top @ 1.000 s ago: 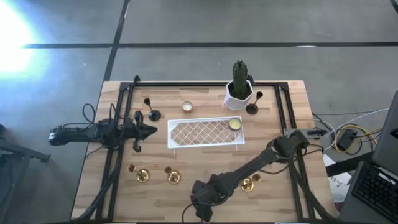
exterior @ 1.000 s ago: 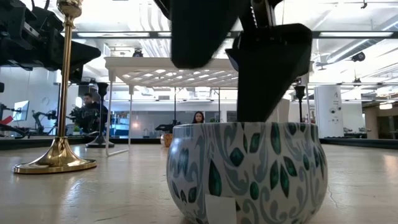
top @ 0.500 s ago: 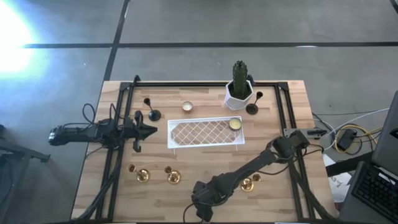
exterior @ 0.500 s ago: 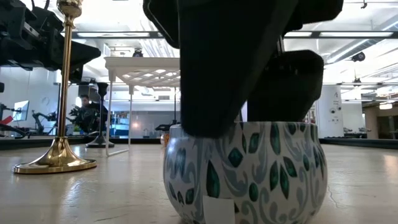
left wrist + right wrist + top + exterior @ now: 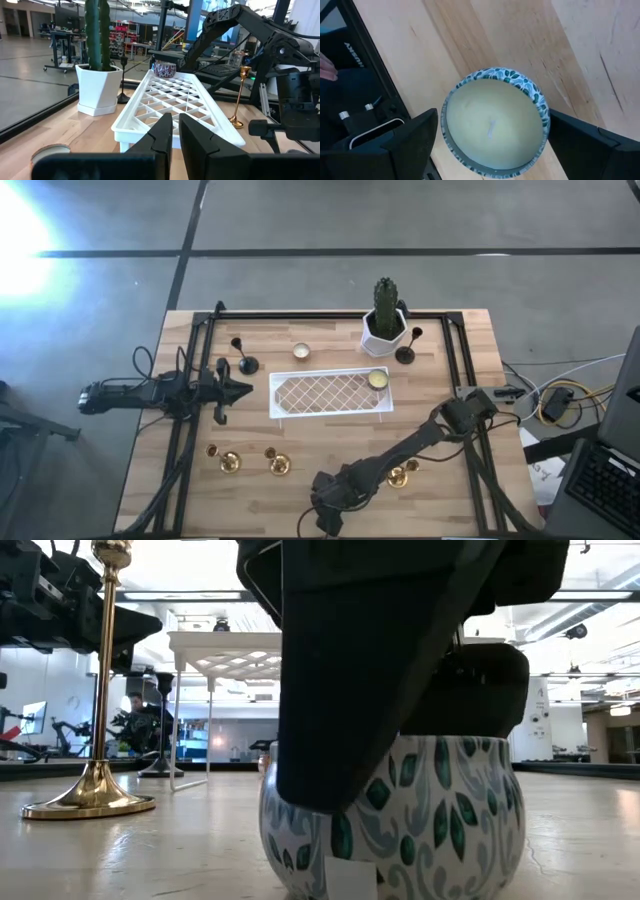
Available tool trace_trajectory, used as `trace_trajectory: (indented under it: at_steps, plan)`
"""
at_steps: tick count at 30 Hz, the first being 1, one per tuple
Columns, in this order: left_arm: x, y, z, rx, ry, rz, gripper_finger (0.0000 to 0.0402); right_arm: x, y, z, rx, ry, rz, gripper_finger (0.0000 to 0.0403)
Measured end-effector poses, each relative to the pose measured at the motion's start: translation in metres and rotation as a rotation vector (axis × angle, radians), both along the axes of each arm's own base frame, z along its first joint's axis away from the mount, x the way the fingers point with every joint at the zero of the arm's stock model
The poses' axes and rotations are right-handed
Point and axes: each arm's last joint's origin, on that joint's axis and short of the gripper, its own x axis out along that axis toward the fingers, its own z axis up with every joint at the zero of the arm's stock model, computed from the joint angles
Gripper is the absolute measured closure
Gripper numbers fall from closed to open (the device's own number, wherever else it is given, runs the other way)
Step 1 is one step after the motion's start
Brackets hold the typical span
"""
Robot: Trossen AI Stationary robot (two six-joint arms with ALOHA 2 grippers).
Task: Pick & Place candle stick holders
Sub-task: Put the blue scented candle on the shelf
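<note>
Hanging low at the front edge of the table with the right gripper, fingers spread wide on both sides of a leafy candle tin.

Not pinching anything yet. Waiting over on the left with the left gripper, fingers pressed together and empty. Three gold candle stick holders standing near the front, two black candle stick holders near the back, one just beside the cactus pot, all outside the white tray. Likely light, hard and slippery, and easy to tip over. Best to pinch the thin stem low down, just above the round foot.
</note>
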Motion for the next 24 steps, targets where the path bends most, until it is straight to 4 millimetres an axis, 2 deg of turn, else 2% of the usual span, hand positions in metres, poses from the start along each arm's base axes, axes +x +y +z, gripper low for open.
trace_trajectory:
  at_steps: [8,14,24]
  plan:
    - [0.000,0.000,0.000,0.000,0.000,0.000,0.0365,-0.002,-0.002,-0.003,-0.013,0.010,-0.011,0.0079]
    - [0.000,0.000,0.000,0.000,0.000,0.000,0.0365,-0.006,-0.011,-0.006,-0.076,0.077,-0.028,0.0095]
    - [0.000,0.000,0.000,0.000,0.000,0.000,0.0365,-0.006,-0.021,-0.007,-0.120,0.111,0.003,0.0080]
